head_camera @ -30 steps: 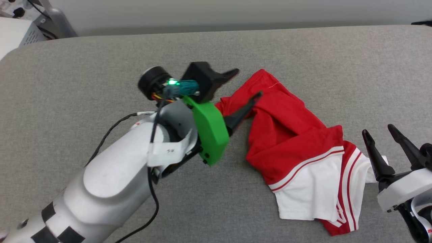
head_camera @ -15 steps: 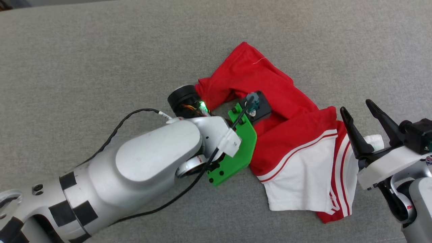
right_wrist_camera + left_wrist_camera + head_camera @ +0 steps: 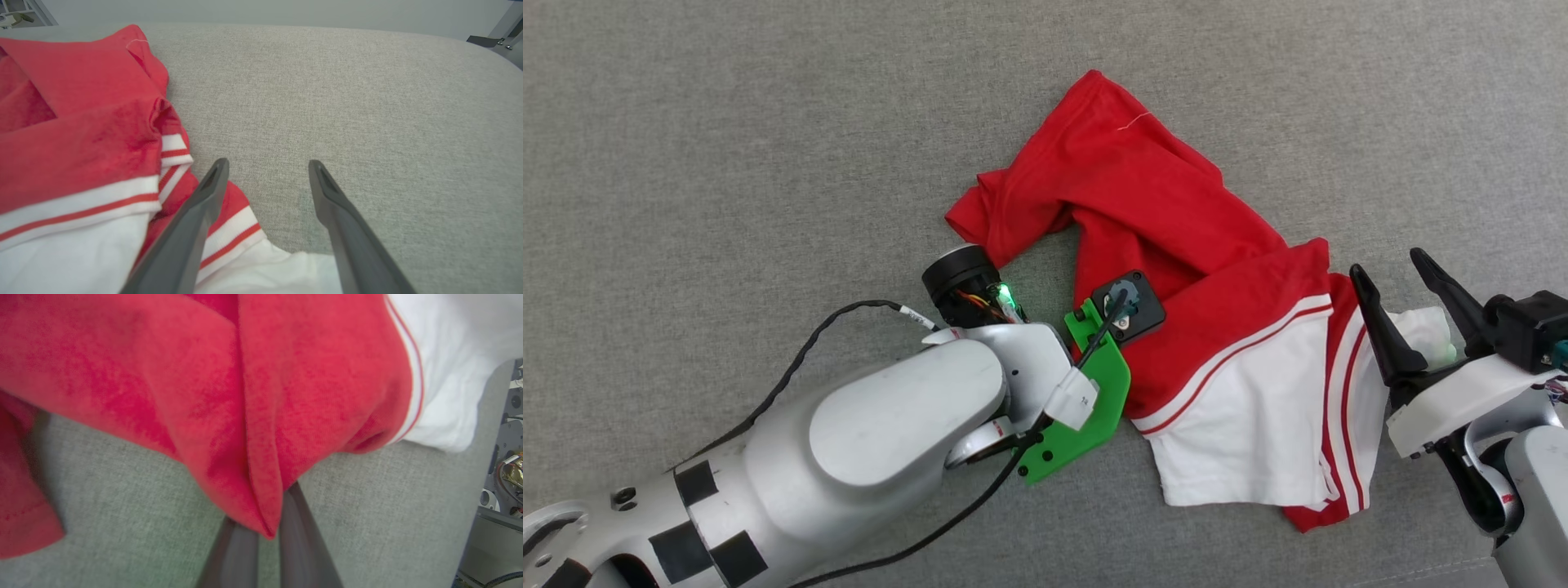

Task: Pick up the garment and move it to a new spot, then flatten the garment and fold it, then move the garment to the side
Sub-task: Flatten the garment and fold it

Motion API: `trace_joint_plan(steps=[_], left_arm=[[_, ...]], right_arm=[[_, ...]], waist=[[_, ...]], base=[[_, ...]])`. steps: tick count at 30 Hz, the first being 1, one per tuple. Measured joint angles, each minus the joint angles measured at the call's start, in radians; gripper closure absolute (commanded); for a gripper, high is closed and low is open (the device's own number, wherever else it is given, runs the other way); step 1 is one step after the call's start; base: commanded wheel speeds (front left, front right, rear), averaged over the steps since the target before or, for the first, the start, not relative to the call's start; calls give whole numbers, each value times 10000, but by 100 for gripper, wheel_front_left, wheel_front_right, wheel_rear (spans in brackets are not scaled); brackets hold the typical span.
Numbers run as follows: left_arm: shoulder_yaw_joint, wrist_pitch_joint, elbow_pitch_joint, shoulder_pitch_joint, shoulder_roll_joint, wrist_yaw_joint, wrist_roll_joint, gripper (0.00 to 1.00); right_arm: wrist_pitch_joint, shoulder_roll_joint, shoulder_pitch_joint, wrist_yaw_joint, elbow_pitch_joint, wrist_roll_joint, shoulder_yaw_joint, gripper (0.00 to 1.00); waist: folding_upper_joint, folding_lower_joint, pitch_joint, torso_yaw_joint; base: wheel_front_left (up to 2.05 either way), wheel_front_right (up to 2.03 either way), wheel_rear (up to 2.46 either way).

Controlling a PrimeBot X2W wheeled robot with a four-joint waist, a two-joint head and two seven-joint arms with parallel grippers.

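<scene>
The garment (image 3: 1176,220), a red T-shirt with white sleeves and red-and-white striped trim, lies crumpled in the middle of the grey table (image 3: 727,163). My left arm reaches in from the lower left, its wrist over the shirt's near left edge. In the left wrist view my left gripper (image 3: 265,531) is shut on a fold of the red garment (image 3: 286,396), its fingers (image 3: 298,547) close together. My right gripper (image 3: 1387,265) stands open at the shirt's right edge. Its left finger (image 3: 196,212) hangs over the striped white sleeve (image 3: 229,241) of the garment (image 3: 81,134), holding nothing.
Grey cloth covers the table all around the shirt, with wide bare room to the left and beyond it (image 3: 367,102). The table's rounded far edge (image 3: 470,41) meets a pale wall, with a dark metal fitting (image 3: 494,43) past the right corner.
The head camera has tilted down, so the whole picture shifted. My left gripper came down onto the shirt's red edge and went from open to shut on a fold. The right gripper stays open.
</scene>
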Motion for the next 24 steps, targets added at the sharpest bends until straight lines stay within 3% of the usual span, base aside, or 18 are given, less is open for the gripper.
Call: trace_joint_plan(steps=[7,13,24], left_arm=[[-291,-1910,633,-28,-219,-2,-282,100],[132,-3442,1304,-567,50,-2,-1085,100],[1108,-4297,2982,-568,2594,178,-1747,100]], right_arm=[[-54,-184,19,0,203,90,0,0],[-73,-261,98,0,232,94,59,0],[-71,-301,240,0,224,125,56,0]], waist=[[1,0,-520,381],[0,0,-988,743],[0,0,-1255,993]], base=[[0,0,0],[0,0,0],[0,0,0]])
